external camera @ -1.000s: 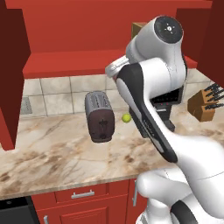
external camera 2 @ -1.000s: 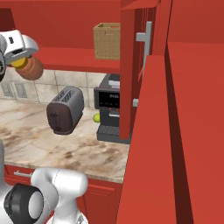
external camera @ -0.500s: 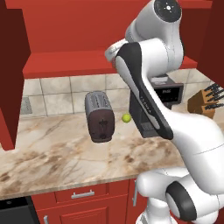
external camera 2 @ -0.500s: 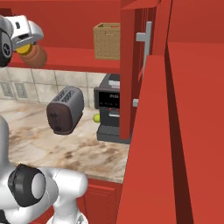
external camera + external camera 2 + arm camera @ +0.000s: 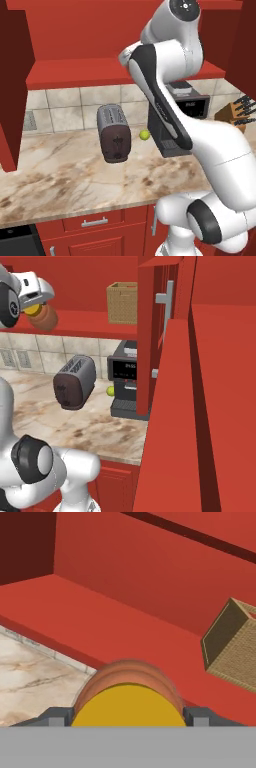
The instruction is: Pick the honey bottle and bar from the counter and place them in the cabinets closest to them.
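Observation:
My gripper [image 5: 34, 307] is shut on the honey bottle [image 5: 43, 317], a squat orange-brown bottle with a yellow cap, held at the front edge of the red cabinet shelf [image 5: 85, 323]. In the hand view the bottle [image 5: 129, 688] sits between my two dark fingertips [image 5: 54, 716], and my gripper [image 5: 127, 716] faces the flat red shelf [image 5: 100, 622] and the cabinet's back wall. The beige marble counter [image 5: 60, 170] lies below the cabinet. The bar is out of view.
A dark toaster [image 5: 114, 132] stands on the counter beside a small green fruit [image 5: 144, 134] and a black coffee machine [image 5: 125, 383]. A wicker basket [image 5: 122, 302] sits on the shelf to the right. A knife block [image 5: 237, 112] stands far right. An open red door [image 5: 150, 331] juts forward.
The arm has lifted the honey bottle from below shelf level up and slightly right, to the shelf's front edge. The gripper stays shut on it.

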Controlling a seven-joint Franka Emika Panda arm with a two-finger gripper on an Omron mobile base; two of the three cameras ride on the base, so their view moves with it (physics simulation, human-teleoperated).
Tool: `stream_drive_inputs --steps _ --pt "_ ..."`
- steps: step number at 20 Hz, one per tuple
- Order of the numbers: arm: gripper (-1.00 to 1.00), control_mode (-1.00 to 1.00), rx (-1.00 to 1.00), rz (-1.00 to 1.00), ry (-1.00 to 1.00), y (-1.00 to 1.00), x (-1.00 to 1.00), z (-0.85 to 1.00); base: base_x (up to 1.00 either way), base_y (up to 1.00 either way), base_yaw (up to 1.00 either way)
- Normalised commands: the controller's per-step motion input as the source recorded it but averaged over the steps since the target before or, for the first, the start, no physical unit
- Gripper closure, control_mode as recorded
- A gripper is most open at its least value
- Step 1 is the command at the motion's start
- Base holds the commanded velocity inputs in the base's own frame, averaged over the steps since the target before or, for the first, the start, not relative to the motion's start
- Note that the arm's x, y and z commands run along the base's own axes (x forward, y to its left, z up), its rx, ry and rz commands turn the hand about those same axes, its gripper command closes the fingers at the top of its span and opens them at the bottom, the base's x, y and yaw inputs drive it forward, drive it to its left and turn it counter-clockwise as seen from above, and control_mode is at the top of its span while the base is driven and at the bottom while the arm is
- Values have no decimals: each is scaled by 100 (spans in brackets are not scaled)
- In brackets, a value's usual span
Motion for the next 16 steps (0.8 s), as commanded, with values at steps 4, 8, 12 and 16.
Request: stream_drive_inputs --steps 4,8,12,16 --pt "100 -100 0 -5 4 -2 62 0 0 0 0" --pt "100 -100 0 -3 4 0 29 1 0 0 0" --pt "100 -100 0 0 0 0 0 0 0 0 0" --pt "100 -100 3 0 6 -3 18 0 0 0 0"
